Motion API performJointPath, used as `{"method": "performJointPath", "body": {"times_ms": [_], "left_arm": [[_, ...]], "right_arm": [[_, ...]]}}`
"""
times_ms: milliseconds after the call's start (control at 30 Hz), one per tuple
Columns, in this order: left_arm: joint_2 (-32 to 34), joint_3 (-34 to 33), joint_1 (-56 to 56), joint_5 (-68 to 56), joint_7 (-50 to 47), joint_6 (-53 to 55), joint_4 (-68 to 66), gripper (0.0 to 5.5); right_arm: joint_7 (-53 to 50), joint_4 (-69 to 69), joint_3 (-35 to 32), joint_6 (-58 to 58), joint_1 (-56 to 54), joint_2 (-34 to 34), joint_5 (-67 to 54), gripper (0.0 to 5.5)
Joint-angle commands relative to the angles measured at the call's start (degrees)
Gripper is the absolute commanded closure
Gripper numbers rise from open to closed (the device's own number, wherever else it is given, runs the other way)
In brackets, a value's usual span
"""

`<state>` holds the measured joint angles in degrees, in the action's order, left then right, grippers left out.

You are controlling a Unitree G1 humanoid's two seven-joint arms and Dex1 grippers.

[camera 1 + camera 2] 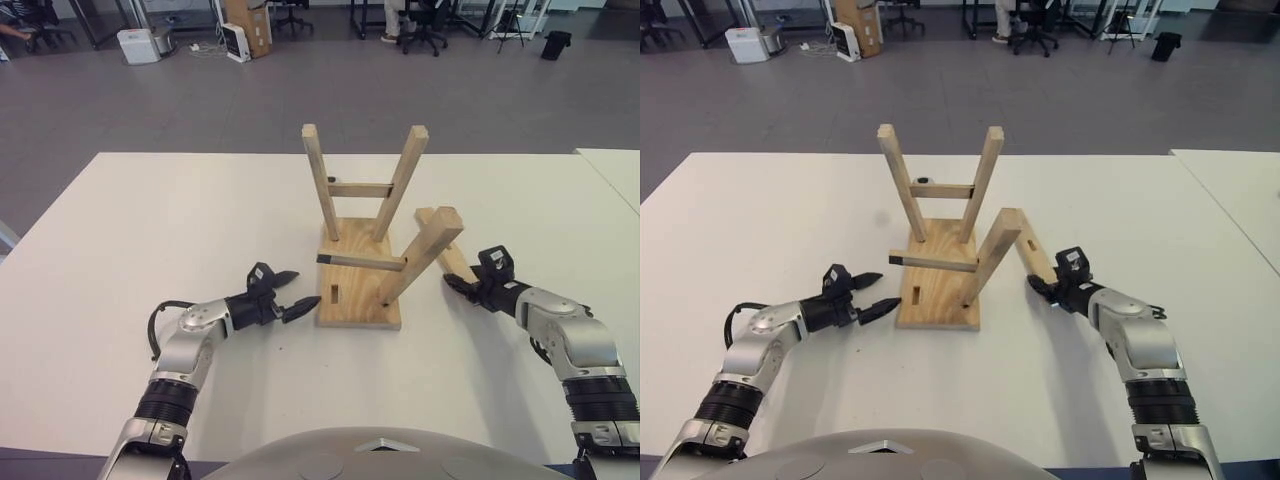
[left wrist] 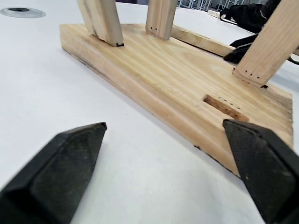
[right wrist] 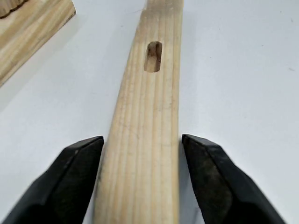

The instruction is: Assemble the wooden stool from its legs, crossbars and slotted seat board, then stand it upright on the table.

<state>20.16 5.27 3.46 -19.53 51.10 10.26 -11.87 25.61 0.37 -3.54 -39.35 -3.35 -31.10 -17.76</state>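
No writing is legible anywhere; the far cardboard box [image 1: 247, 25] perhaps bears print, too small.

Seat board [image 1: 360, 305] flat, three legs [image 1: 320, 180] upward, loose leg [image 3: 145, 140] beside

A cardboard box [image 1: 250, 18] on the floor [image 1: 300, 90]; black bin [image 1: 556, 43] rightward

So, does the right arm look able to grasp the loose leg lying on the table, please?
Probably yes: the right pincer is open, one finger either side of the loose leg, which lies flat on the table with nothing over it there.
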Motion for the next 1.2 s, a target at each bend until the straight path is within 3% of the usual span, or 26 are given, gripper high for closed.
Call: {"method": "performJointPath", "body": {"times_ms": [33,100,500,633,767,867,1033,1200], "left_arm": [[-0.27,-0.47,2.36,1.23,-1.06,-0.25,-1.66,0.91],[-0.17,0.01,3.56,1.38,-0.05,-0.68,-2.85,0.91],[0.21,-2.21,4.82,1.18,-0.32,-1.71,-4.23,0.91],[-0.05,-6.88,8.43,-3.16,-1.12,0.48,-2.93,0.91],[3.14,-16.63,21.21,-14.4,-0.43,7.88,-2.45,0.91],[5.97,-20.88,32.86,-24.17,1.18,17.17,-0.32,0.91],[5.39,-16.59,41.84,-31.26,4.98,28.58,5.09,0.91],[0.41,-18.62,45.61,-39.63,1.66,33.4,9.35,0.91]], "right_arm": [[-2.19,-0.24,-0.91,-1.78,3.03,1.04,1.26,3.07],[-3.23,-2.25,-1.79,-1.86,5.27,1.67,1.11,3.43],[-5.5,0.62,-2.27,1.88,4.24,2.95,2.94,3.43],[-5.39,-1.11,-6.5,6.57,2.36,3.36,1.4,3.43],[-3.36,-5.79,-16.32,9.4,-7.83,0.57,-5.98,3.43],[0.13,-11.26,-19.97,7.13,-16.92,-1.72,-14.77,3.43],[4.69,-24.17,-15.67,-3.8,-24.8,-0.91,-34.99,3.43],[8.19,-25.48,-11.76,-11.17,-28.49,-2.0,-47.78,3.44]]}}
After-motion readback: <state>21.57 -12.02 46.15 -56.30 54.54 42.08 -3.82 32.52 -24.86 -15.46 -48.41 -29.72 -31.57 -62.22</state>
